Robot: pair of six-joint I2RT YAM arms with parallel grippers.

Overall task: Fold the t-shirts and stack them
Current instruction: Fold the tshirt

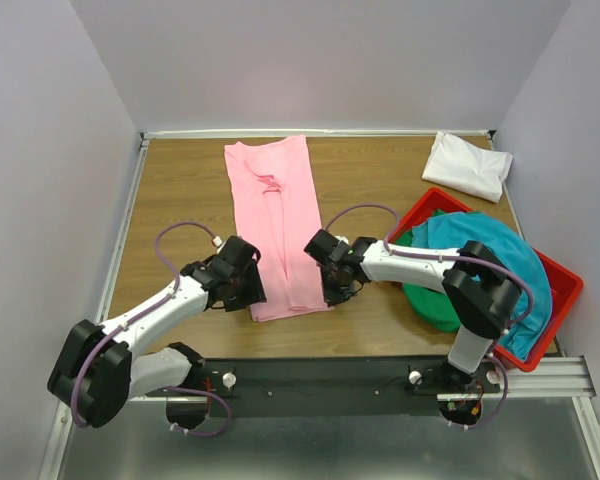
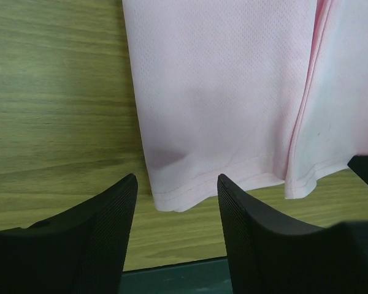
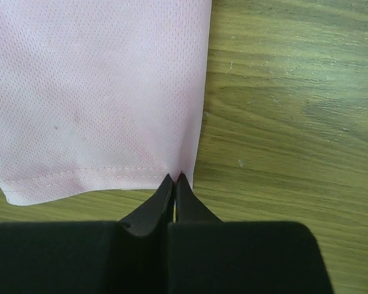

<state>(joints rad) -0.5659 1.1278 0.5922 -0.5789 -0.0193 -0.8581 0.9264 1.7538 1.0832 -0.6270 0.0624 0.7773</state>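
The light pink t-shirt (image 1: 275, 225) lies flat in the middle of the worktop (image 1: 180, 200), folded lengthwise into a long strip that runs from the far edge towards the arms. Its near hem corners are close to the hands in the top view. The right hand (image 3: 175, 180) is pressed together on the hem's lower right corner, a sliver of cloth pinched between its tips. The left hand (image 2: 176, 179) is spread, its fingers either side of the lower left corner; whether they touch the cloth is unclear. In the upper right lies a folded white t-shirt (image 1: 468, 165). At the right, the red bin (image 1: 560, 290) holds a teal t-shirt (image 1: 490, 250) over a green t-shirt (image 1: 430, 305), both partly hidden by the right arm.
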